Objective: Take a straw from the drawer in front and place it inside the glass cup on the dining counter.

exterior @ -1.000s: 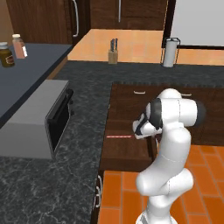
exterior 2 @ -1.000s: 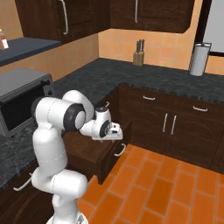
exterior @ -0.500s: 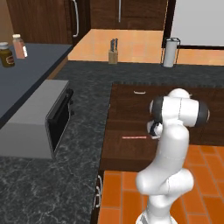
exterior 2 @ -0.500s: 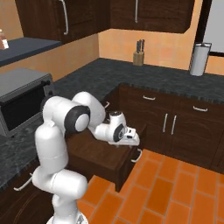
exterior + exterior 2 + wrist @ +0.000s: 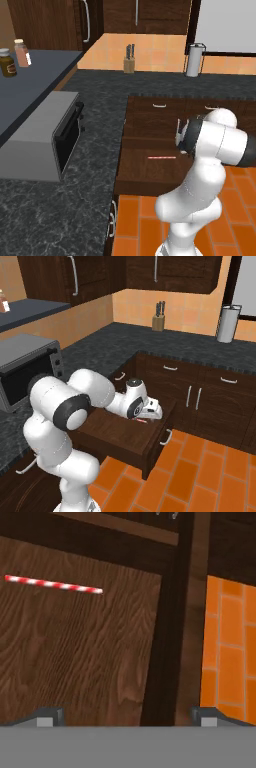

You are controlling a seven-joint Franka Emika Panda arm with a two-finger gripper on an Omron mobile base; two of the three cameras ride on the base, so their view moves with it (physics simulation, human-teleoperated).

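The dark brown drawer (image 5: 145,170) stands pulled out from under the black granite counter, and its silver handle (image 5: 166,437) faces the room. On its flat bottom (image 5: 90,642) lies the straw (image 5: 161,157), thin with red-pink and pale stripes; it sits at the upper left of the hand view (image 5: 52,585). My gripper (image 5: 154,412) hovers above the drawer's front right part, open, with nothing between its fingertips (image 5: 50,714). It points down at the drawer's front wall (image 5: 160,637), some way from the straw. The glass cup and the dining counter are out of view.
A grey microwave (image 5: 45,135) sits on the black granite counter (image 5: 95,150) to the left. A knife block (image 5: 129,60) and a paper towel roll (image 5: 194,60) stand at the back. Cabinet doors (image 5: 200,401) lie right of the drawer, orange tiled floor (image 5: 200,476) in front.
The drawer has slid further out with my gripper at its front. The arm has swung toward the room, and the hand is now above the drawer's front edge.
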